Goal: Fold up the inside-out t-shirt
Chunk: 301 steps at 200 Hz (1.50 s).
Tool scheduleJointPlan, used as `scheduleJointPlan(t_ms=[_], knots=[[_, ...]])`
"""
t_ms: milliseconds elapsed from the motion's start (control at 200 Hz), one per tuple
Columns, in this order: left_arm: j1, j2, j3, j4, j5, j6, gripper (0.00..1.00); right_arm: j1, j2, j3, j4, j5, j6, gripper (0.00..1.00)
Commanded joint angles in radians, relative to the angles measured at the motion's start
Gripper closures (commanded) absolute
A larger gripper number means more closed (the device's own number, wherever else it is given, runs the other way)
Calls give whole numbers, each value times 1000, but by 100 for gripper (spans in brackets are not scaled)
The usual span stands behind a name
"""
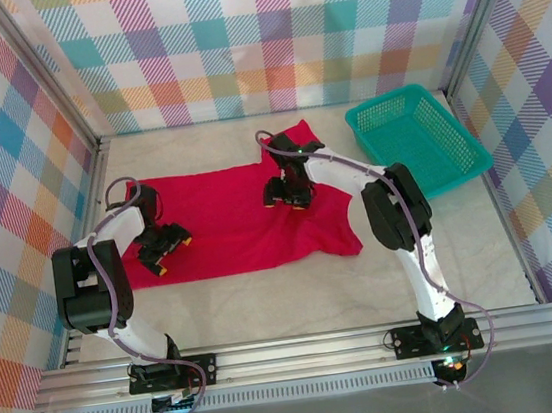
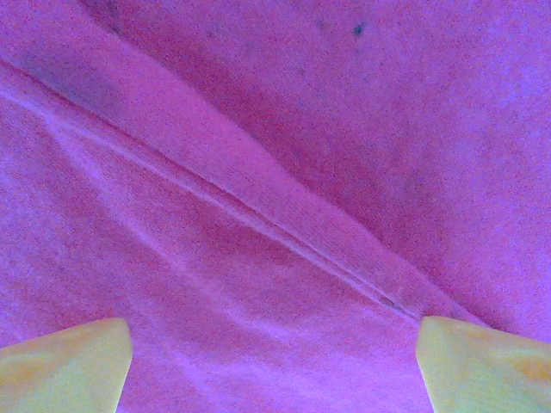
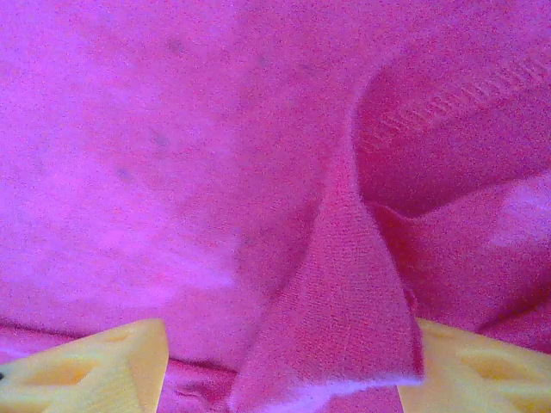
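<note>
Barely started: shirt (image 1: 228,222) spread flat, no fold yet. Spread open: left end effector (image 1: 165,248) at shirt's 9 o'clock, right end effector (image 1: 287,197) near centre.

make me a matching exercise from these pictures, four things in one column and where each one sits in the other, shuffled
Things
1. t-shirt
2. teal mesh basket
3. left gripper
4. right gripper

Places
a. over the t-shirt's left end
b. far right of the table, off the cloth
c. spread across the middle of the table
d. right of the t-shirt's middle, a raised fold between its fingers

Pairs: 1-c, 2-b, 3-a, 4-d
</note>
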Motion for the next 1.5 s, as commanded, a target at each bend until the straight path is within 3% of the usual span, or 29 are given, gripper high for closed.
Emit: scheduleJointPlan(t_ms=[0,205,355,440,555,775,1105,1240,1370,1500], knots=[[2,-7,-23,-6,0,10,14,8,53,94,-15,-51,22,31],[3,1,-10,-19,0,20,14,4,121,283,-52,-131,4,31],[5,-33,10,-44,-8,19,14,-4,69,315,-156,-111,-50,30],[5,-80,4,-43,-11,4,14,-4,-39,189,-172,-75,-80,30],[4,-119,-8,-19,14,-17,14,-3,-229,-128,-76,-85,-64,29],[22,-85,-12,3,17,-25,14,-6,-498,-601,99,-63,21,26],[160,72,3,-14,-31,-11,14,-174,-496,-885,209,-80,41,26],[165,84,0,-12,-69,-18,14,-179,-498,-958,193,-97,56,26],[167,62,-8,-33,-121,-7,14,-179,-598,-1040,147,-55,70,26],[160,0,-43,-24,-96,-14,14,-179,-665,-1066,93,-28,71,25]])
